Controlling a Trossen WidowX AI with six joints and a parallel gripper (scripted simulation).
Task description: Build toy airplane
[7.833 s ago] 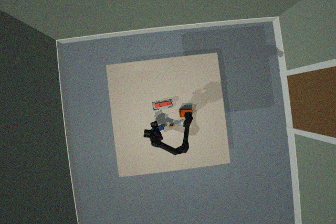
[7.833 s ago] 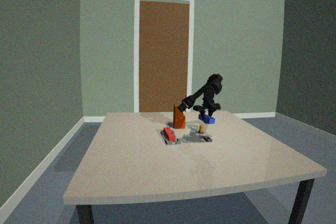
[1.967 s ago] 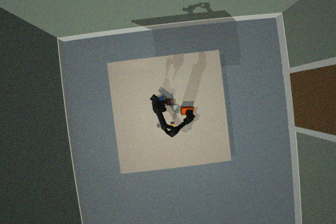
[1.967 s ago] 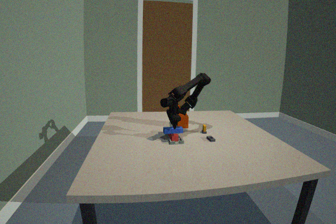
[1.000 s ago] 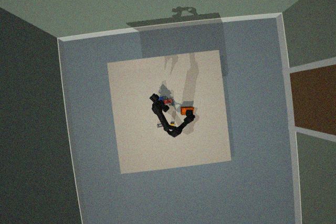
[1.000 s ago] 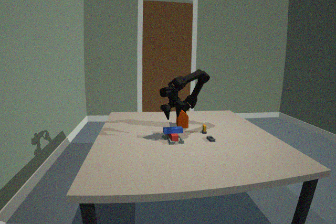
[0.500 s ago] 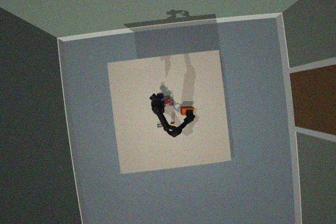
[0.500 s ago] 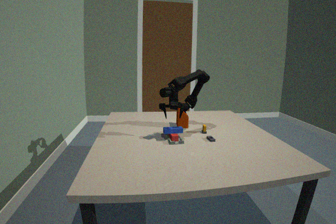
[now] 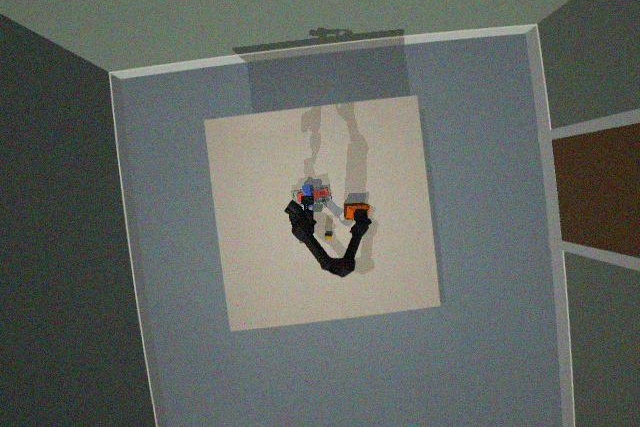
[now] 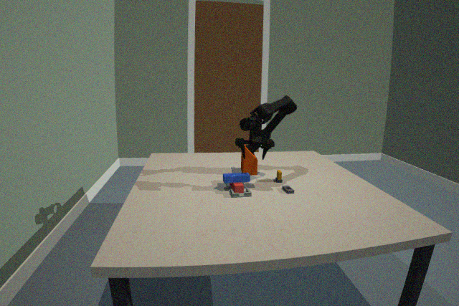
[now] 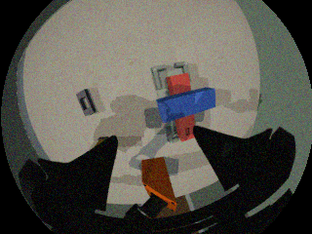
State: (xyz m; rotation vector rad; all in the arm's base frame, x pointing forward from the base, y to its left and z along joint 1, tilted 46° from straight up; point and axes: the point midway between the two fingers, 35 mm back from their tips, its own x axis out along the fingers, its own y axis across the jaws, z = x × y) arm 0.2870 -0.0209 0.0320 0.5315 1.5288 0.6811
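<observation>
The red fuselage (image 9: 321, 193) (image 10: 237, 187) (image 11: 178, 83) lies in the grey cradle (image 10: 241, 195) (image 11: 157, 78). The blue wing (image 9: 307, 188) (image 10: 236, 178) (image 11: 187, 103) lies crosswise on top of it and looks level; its tab is hidden. The small dark socket near the fuselage's tail shows empty in the wrist view. The yellow tail fin (image 9: 328, 237) (image 10: 279, 175) stands upright in a small dark holder (image 10: 278, 180); in the wrist view it is mostly hidden behind a finger. My gripper (image 10: 254, 157) (image 11: 155, 135) is open and empty, above the table and clear of the wing.
A small dark slotted holder (image 10: 287, 189) (image 11: 90, 103) lies beyond the tail fin, with nothing in it. The orange block (image 9: 356, 211) (image 10: 249, 162) (image 11: 156, 177) stands at the arm's foot, close behind the cradle. The arm's shadows fall across the cradle area.
</observation>
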